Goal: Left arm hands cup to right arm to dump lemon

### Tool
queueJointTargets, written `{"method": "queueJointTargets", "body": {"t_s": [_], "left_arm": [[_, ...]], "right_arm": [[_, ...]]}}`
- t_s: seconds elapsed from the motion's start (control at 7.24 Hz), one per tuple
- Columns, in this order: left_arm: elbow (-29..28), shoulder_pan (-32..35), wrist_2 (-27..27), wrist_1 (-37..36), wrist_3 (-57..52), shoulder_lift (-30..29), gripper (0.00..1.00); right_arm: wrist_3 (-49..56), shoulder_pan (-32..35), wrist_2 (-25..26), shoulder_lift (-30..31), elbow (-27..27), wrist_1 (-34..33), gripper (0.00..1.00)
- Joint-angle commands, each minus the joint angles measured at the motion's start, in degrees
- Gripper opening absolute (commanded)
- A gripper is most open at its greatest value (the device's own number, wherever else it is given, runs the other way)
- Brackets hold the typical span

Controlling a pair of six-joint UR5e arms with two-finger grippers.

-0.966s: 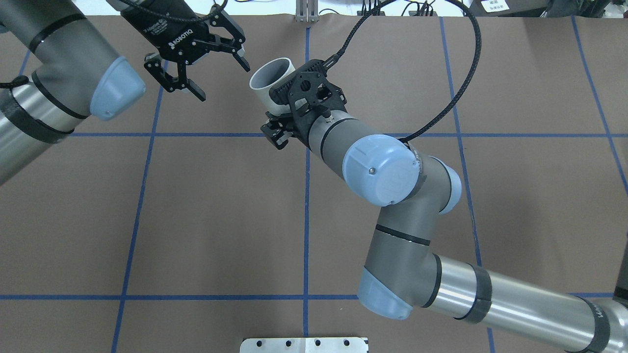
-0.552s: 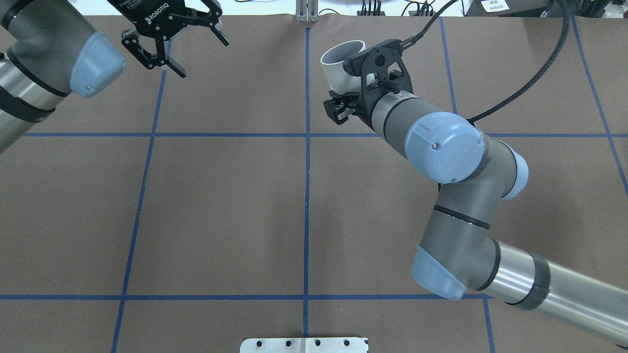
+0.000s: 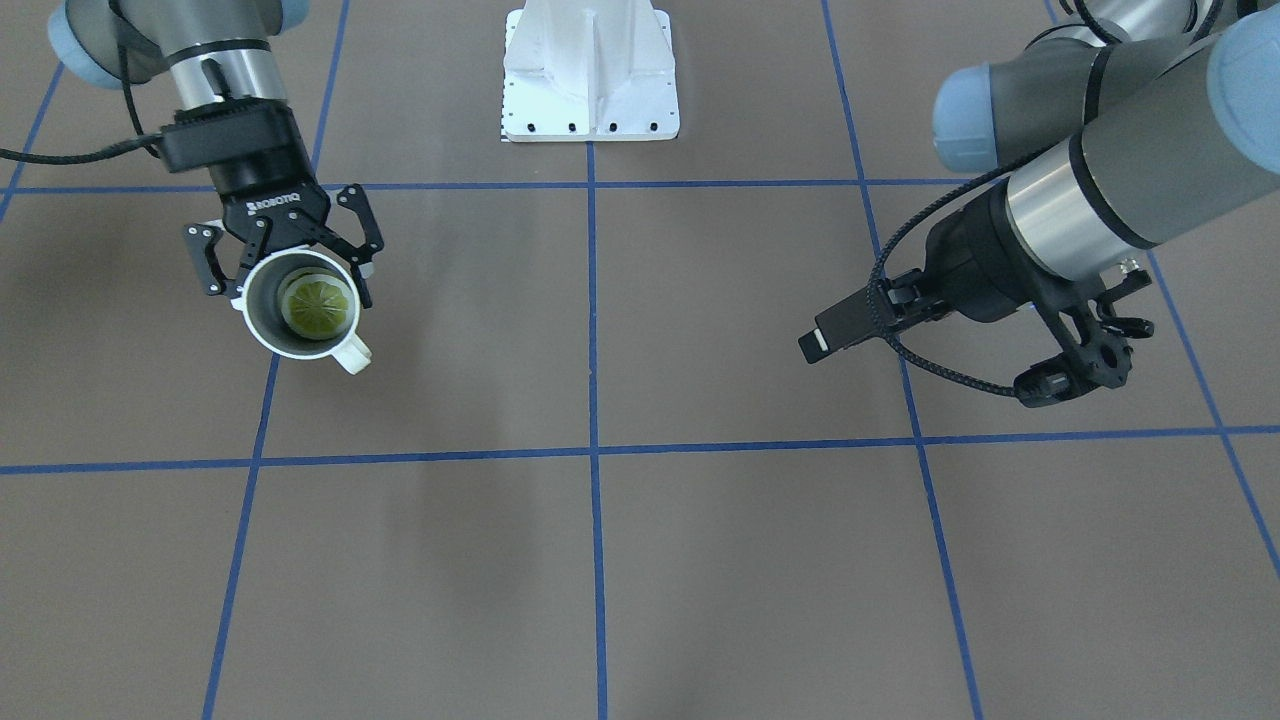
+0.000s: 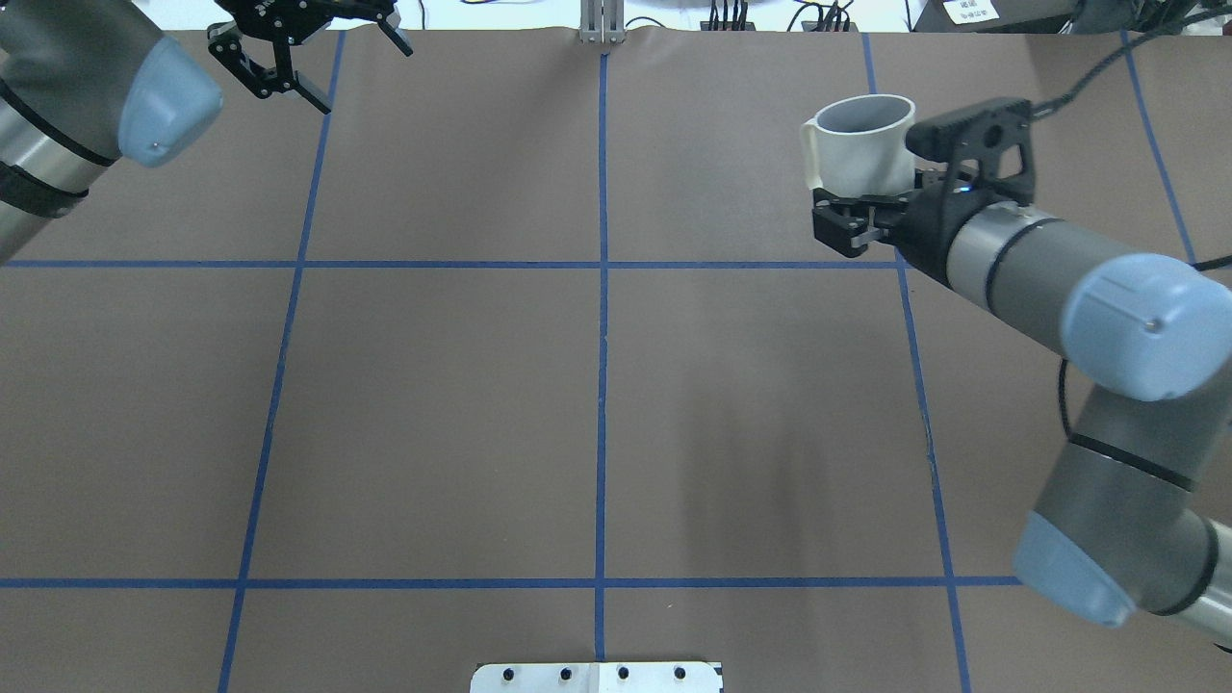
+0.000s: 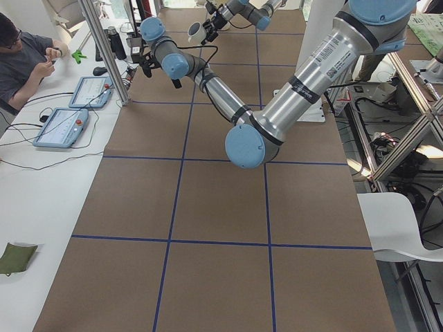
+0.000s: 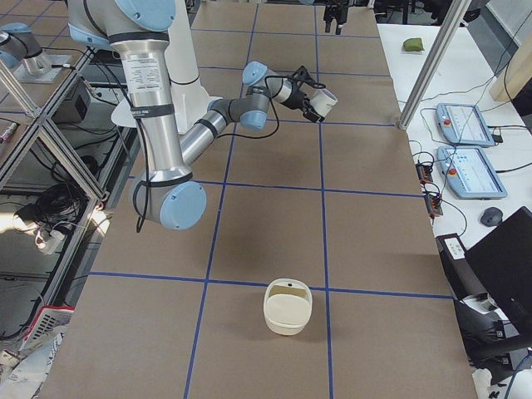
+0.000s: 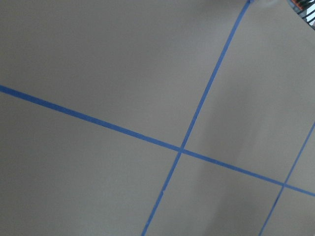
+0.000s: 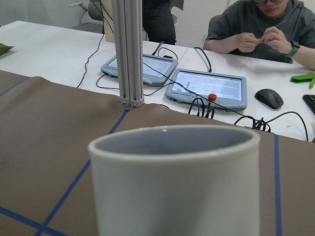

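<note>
- You've got the small cream-white mug (image 4: 859, 159), grey inside, in the black two-finger right gripper (image 4: 857, 210). Its fingers are clamped on the mug's lower wall, one on each side.
- The mug is tilted, mouth leaning toward the far edge, held above the worktop by its far edge, right of the centre tape line. Its squarish loop handle is on the side away from the wrist.
- A yellow-green lemon slice (image 3: 315, 300) lies flat in the bottom of the mug.
- The grey right arm with light-blue caps (image 4: 1020, 260) reaches in from the robot's right. "ROBOTIQ" reads on its gripper body in the front-facing view.
- The grey left arm with light-blue caps (image 4: 58, 87) is by the far edge, left of the centre line. Its black left gripper (image 3: 820, 342) has the fingers spread wide.
- The two grippers are well apart.
- The brown worktop with a blue tape grid (image 4: 433, 404) also carries a cream-white tub (image 6: 287, 307) toward its right end, well apart from the mug.
- In the right wrist view the mug's rim fills the foreground. A person (image 8: 266, 24) sits at a white desk beyond the far edge.
</note>
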State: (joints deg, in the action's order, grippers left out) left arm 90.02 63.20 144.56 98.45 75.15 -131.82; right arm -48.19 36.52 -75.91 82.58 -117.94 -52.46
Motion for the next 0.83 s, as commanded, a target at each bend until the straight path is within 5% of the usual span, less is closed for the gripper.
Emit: {"method": "queueJointTargets", "body": {"t_s": [0.0,0.28,0.69], "left_arm": [[0.50,-0.45,-8.92,-0.19,-7.35,2.69,1.00],[0.68,-0.54,-12.27,-0.10,-11.85,4.11,1.00],[1.12,-0.80,-13.95,-0.01,-12.31,4.03,1.00]], "right_arm": [[-2.00,6.07,-8.23,15.26,-1.33,16.44,0.16],[-2.00,18.61,-23.69,24.00,0.94,26.74,0.17],[-3.13,31.55,-36.81,29.39,15.93,50.02,0.17]]}}
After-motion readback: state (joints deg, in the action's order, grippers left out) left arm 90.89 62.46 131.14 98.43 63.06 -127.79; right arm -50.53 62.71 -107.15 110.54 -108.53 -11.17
